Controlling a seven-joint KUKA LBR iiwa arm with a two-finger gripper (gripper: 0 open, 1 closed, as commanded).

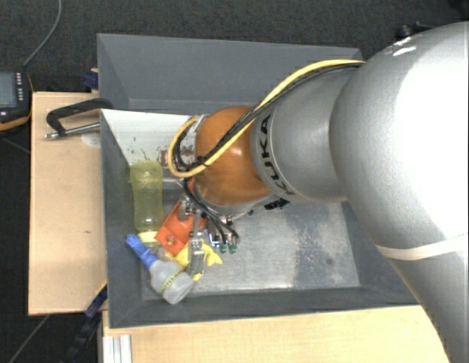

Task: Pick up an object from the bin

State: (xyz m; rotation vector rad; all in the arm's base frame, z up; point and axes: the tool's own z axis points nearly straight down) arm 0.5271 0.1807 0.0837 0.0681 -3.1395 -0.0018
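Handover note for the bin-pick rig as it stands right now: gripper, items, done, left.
Gripper: low in the bin, over the heap in its lower-left part. This view does not settle whether it holds anything.
Things: the orange piece lies right against the gripper's left side and the yellow piece just below it. The clear bottle with a blue cap lies in the lower-left corner. The yellow-green cup lies along the left wall.
Done: arm is down at the heap.
Left: nothing is seen lifted, so a confirmed grasp and the lift out are not yet done.
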